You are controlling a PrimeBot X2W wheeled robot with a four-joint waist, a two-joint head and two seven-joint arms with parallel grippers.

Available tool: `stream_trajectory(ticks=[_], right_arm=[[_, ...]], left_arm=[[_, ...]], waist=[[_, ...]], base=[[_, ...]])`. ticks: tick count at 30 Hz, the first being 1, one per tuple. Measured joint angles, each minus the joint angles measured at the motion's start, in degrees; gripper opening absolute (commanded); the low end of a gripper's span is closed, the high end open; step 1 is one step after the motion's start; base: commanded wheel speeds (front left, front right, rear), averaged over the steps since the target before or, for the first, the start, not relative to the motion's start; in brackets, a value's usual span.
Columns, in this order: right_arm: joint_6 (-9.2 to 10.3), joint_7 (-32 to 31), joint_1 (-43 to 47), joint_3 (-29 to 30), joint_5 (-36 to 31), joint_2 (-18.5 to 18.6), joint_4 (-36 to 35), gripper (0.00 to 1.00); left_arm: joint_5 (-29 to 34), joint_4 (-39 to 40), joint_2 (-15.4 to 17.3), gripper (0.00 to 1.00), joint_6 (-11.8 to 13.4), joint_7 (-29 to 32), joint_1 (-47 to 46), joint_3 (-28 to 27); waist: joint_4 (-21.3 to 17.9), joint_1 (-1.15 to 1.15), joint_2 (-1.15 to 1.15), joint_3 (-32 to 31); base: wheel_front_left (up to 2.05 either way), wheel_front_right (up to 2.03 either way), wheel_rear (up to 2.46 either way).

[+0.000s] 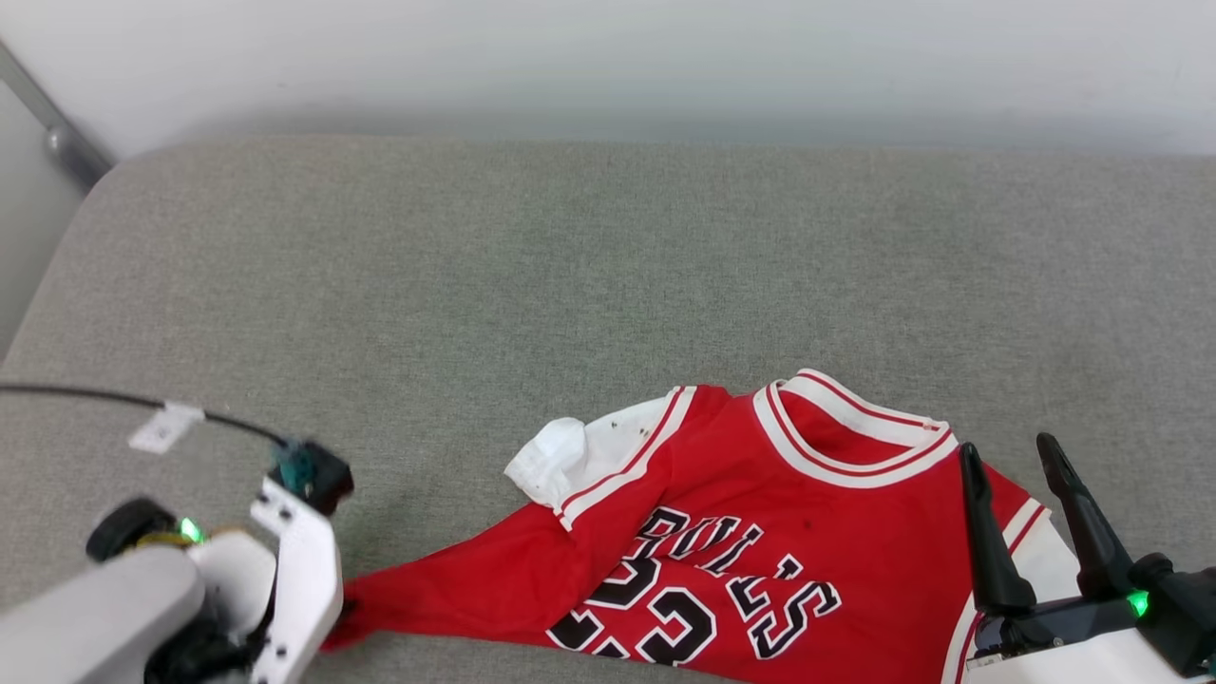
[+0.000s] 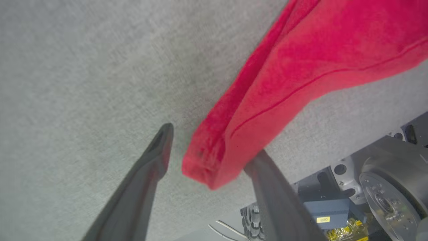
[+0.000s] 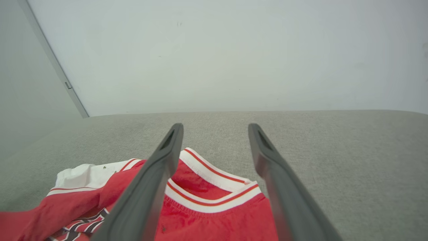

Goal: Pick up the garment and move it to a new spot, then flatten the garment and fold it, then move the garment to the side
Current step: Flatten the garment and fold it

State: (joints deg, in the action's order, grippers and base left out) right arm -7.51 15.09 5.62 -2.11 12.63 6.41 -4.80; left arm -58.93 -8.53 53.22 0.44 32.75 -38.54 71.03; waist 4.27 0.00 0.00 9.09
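Jersey (image 1: 760, 541) lying front-up and rumpled on the grey padded surface (image 1: 475, 285), at its near edge, right of centre; collar towards the wall (image 1: 608, 57), one white sleeve (image 1: 556, 461) bunched. A red corner (image 2: 207, 164) tapers towards the left hand (image 2: 214, 142), whose fingers are spread, with the corner lying loose between them and touching one finger. The right hand (image 1: 1007, 451), fingers likewise spread and pinching nothing, hovers over the jersey's other shoulder, beside the collar (image 3: 214, 190).

Bright, even diffuse light, faint soft shadows, left claw (image 2: 214, 140) slightly blurred close up
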Motion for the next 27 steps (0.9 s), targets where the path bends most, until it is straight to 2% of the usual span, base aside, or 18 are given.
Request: stream_trajectory(ticks=[7, 11, 17, 20, 27], right_arm=[[0.00, 0.0, 0.4, 0.5, 0.0, -0.4, -0.1, 1.00], [0.00, 0.0, 0.5, 0.4, 0.0, -0.7, -0.1, 1.00], [0.00, 0.0, -0.4, -0.2, -0.2, -1.0, -0.4, 1.00], [0.00, 0.0, -1.1, -0.4, -0.3, -1.1, -0.5, 1.00], [0.00, 0.0, -3.3, -0.5, -0.3, -1.4, -0.4, 1.00]], left_arm=[[0.2, 7.2, 2.3, 1.00, 0.3, 1.0, -8.6, -5.2], [2.1, 8.2, 1.6, 1.00, 0.1, 3.4, -15.1, -7.1], [4.2, 4.7, -5.1, 1.00, -2.7, 8.4, -24.4, -7.5], [5.8, 3.0, -9.1, 1.00, -4.3, 11.3, -27.5, -5.6], [8.5, 0.3, -15.5, 1.00, -7.1, 18.4, -30.4, 0.3]], waist=[[-0.7, 0.00, 0.00, -2.0], [-1.6, 0.00, 0.00, -2.1], [-3.2, 0.00, 0.00, -0.5], [-4.2, 0.00, 0.00, 0.7], [-7.0, 0.00, 0.00, 3.8]], base=[[0.00, 0.00, 0.00], [0.00, 0.00, 0.00], [0.00, 0.00, 0.00], [0.00, 0.00, 0.00], [0.00, 0.00, 0.00]])
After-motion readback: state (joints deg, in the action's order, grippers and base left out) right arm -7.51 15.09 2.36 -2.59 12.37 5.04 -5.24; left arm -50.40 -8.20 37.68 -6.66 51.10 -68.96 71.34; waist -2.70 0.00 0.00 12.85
